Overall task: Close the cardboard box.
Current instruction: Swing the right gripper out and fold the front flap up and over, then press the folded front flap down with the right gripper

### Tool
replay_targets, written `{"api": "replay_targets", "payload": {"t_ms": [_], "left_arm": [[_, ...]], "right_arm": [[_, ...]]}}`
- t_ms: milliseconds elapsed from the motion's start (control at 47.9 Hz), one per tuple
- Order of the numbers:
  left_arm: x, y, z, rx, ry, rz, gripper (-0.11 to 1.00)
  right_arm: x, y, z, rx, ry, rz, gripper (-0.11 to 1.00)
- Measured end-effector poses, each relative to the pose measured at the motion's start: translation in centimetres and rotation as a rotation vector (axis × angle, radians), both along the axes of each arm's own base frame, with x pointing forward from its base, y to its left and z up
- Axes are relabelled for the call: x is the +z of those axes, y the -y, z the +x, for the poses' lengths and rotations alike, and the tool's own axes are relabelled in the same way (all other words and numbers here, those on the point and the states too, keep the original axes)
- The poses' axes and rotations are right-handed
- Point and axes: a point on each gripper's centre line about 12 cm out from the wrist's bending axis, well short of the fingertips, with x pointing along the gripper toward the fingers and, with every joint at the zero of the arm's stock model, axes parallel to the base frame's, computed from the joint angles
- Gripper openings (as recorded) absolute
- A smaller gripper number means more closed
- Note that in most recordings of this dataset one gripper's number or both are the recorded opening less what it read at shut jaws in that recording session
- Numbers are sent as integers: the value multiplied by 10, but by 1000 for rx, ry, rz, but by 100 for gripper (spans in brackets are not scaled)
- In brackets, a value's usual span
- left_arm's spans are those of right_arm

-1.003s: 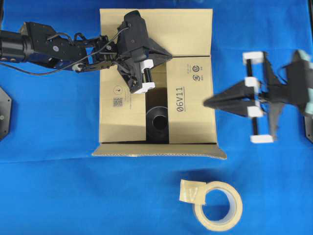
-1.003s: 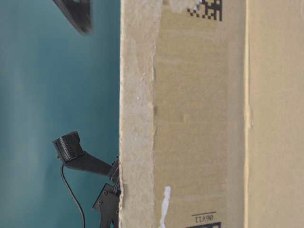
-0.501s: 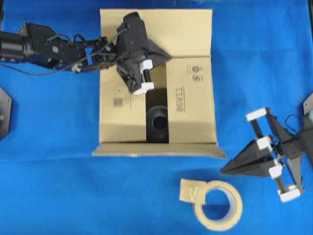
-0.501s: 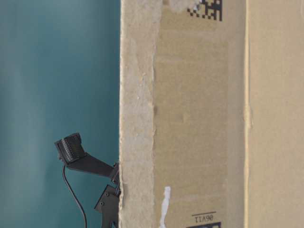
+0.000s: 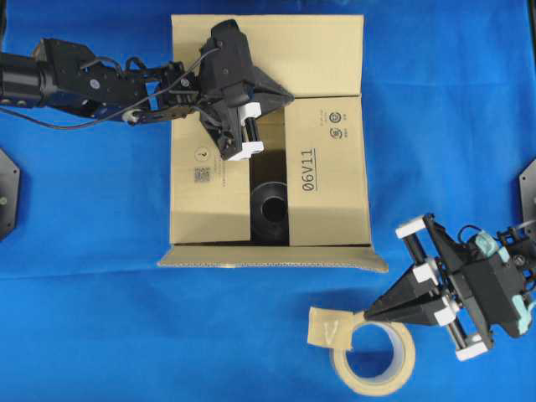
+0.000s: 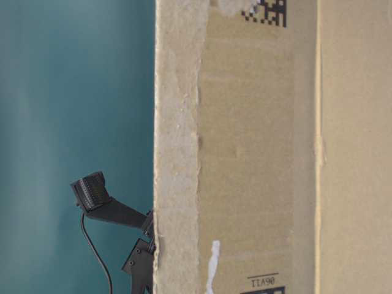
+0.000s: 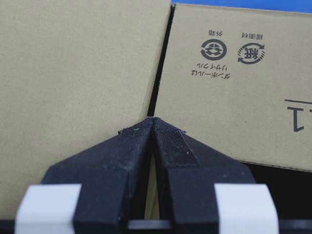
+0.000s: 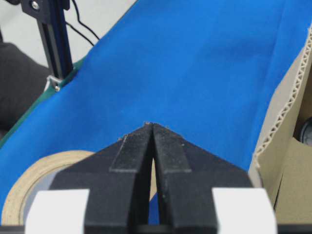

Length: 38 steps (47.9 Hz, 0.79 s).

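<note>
At the upper middle of the overhead view, your cardboard box (image 5: pixel 327 167) sits on the blue bench (image 5: pixel 100 318), its two side flaps folded in with a dark gap between them. Your left tool (image 5: pixel 285 98) is pinched together, empty, over that gap's upper end. Lower right, your right tool (image 5: pixel 371 311) is likewise closed, tips above the tape roll (image 5: pixel 374 352).

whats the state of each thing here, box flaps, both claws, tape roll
cardboard box: partly closed, two side flaps folded in with a gap between them, far and near flaps still out
dark object: inside the box, seen through the gap
left claw: shut, tips at the seam over the box
right claw: shut, empty, by the tape roll
tape roll: flat on the blue cloth, loose end sticking out
</note>
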Motion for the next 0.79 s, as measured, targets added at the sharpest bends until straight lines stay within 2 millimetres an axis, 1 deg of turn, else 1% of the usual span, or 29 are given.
{"api": "replay_targets", "payload": {"t_ms": [104,188,397,480,627,794], "left_arm": [[1,-1,0,2,1,0,0],[0,-1,0,2,0,0,0],[0,0,0,1,2,-1,0],[0,1,0,0,7,-1,0],[2,2,1,-2,17,0,0],[2,2,1,-4,19,1,0]], "right_arm": [[2,9,2,-29,7,3,0],[4,21,2,-66,21,8,0],[14,59,-1,-190,73,25,0],[16,71,0,-232,81,25,0],[9,91,3,-312,44,27,0],[-12,104,9,-377,-44,37,0]]}}
